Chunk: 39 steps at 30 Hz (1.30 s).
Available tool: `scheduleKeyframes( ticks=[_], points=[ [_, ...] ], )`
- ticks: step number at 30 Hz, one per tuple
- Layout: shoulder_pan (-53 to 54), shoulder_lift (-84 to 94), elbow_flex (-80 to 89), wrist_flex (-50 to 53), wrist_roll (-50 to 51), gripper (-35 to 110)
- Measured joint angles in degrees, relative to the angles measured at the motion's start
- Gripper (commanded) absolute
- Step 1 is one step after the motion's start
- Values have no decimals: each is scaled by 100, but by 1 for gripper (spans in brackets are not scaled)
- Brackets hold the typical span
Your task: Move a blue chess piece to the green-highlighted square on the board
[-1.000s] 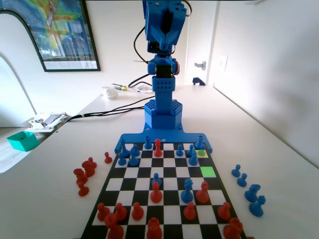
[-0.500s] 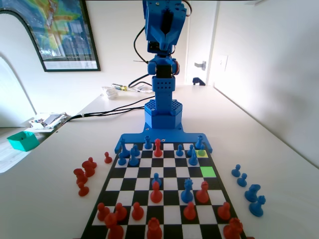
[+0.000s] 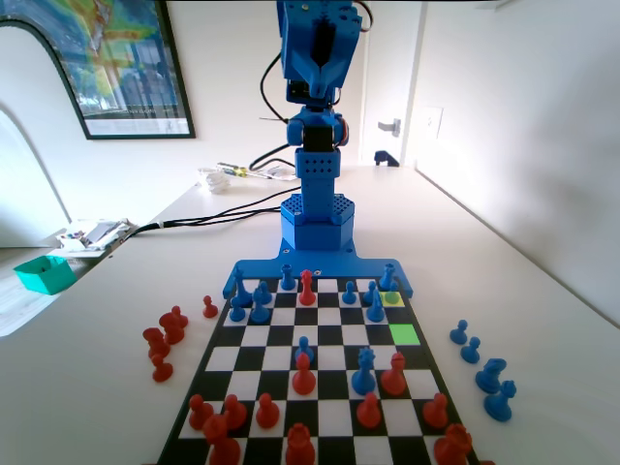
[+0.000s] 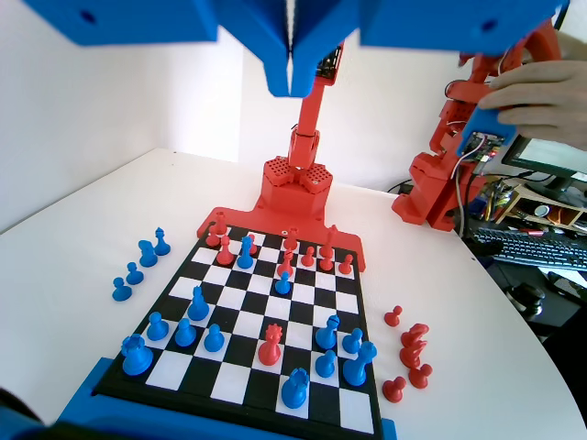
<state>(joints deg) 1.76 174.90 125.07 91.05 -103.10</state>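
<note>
In the wrist view the gripper (image 4: 290,78) hangs high above the board (image 4: 347,302), its jaws pressed together with nothing between them. The blue pawn (image 3: 376,308) stands far below them on the board's far right part in the fixed view, two squares beyond the green square (image 3: 404,334), which has nothing on it.

Office: keyboard (image 4: 537,247), monitor (image 4: 550,158), poster (image 3: 107,63)

Black-and-white chequered board (image 3: 329,334) bears one bright green square (image 3: 404,334).
</note>
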Motion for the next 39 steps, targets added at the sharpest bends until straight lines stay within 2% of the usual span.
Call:
scheduleKeyframes(
  ticks=[10,25,31,39],
  points=[
    [-9,-729,-97,0,-176,1],
    [-677,-4693,-2769,466,1002,1],
    [-1292,-5757,-2900,422,896,1],
    [-2188,-6662,-2303,97,9,1]
  ],
)
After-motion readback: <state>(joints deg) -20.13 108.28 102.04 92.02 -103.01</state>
